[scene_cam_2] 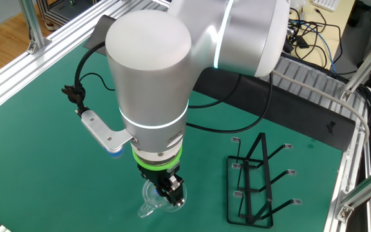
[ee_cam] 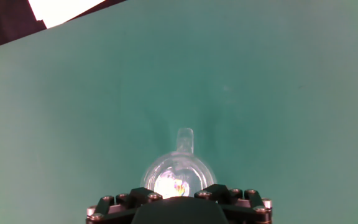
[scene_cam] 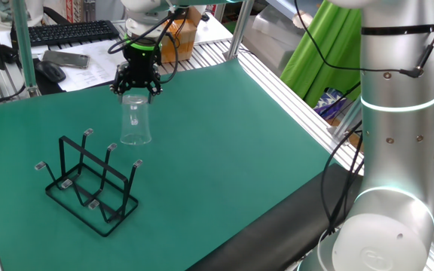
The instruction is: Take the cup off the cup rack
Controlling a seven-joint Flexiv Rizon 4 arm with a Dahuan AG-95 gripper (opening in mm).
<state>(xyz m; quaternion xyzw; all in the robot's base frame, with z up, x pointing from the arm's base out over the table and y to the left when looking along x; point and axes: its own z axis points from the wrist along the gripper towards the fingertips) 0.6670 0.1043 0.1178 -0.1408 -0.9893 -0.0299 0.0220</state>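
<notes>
The clear cup (scene_cam: pixel 136 120) hangs upside down from my gripper (scene_cam: pixel 135 92), wide rim downward, held by its base just above the green mat. It is off the black wire cup rack (scene_cam: pixel 90 183), which stands to the front left with bare prongs. In the other fixed view the cup (scene_cam_2: pixel 154 197) shows under the gripper (scene_cam_2: pixel 171 188), left of the rack (scene_cam_2: pixel 257 180). In the hand view the cup (ee_cam: pixel 178 169) sits between the jaws, looking round, with a small handle pointing away. The gripper (ee_cam: pixel 178 194) is opening to let go of the cup.
A keyboard (scene_cam: pixel 74 32), a mouse (scene_cam: pixel 50 71) and papers lie beyond the mat's far edge. Aluminium frame rails (scene_cam: pixel 292 83) border the mat on the right. The arm's base column (scene_cam: pixel 394 135) stands at the right front.
</notes>
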